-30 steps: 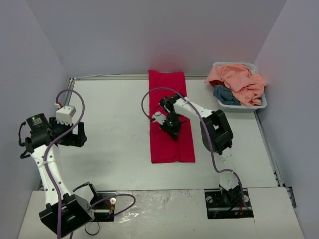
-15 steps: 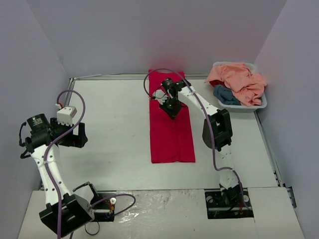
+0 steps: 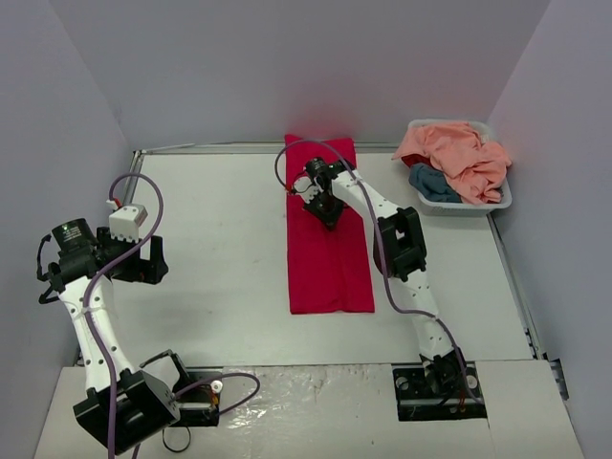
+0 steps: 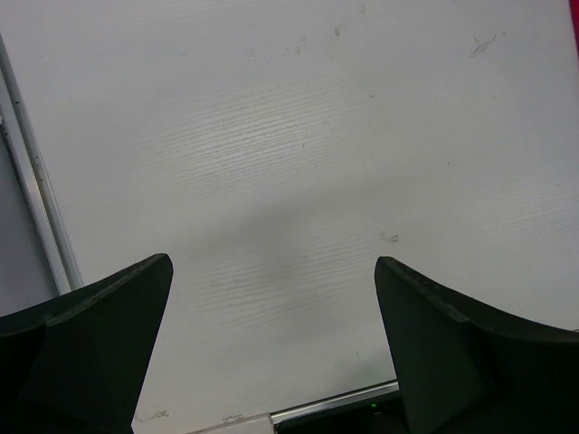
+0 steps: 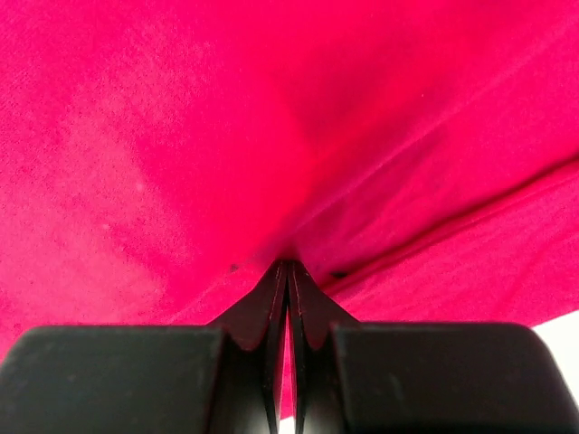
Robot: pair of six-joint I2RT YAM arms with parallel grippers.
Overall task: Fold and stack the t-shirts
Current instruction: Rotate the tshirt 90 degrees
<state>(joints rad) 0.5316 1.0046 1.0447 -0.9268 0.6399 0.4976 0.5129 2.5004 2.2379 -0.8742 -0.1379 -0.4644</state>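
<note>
A crimson-red t-shirt lies folded into a long narrow strip at the middle of the table, running from the back edge toward me. My right gripper is shut, its tips pressed down on the far half of the strip. In the right wrist view the closed fingertips touch a crease in the red cloth, which fills the frame. A peach-pink t-shirt and a teal-blue one are heaped in the basket. My left gripper hangs open at the far left over bare table, its fingers wide apart around nothing.
The white plastic basket stands at the back right corner. A metal rail runs along the table's left edge near the left gripper. Grey walls close in the table on three sides.
My shut right gripper has slid along the red strip from its middle toward the far end. The shirt has stayed in place. The left arm has not moved.
</note>
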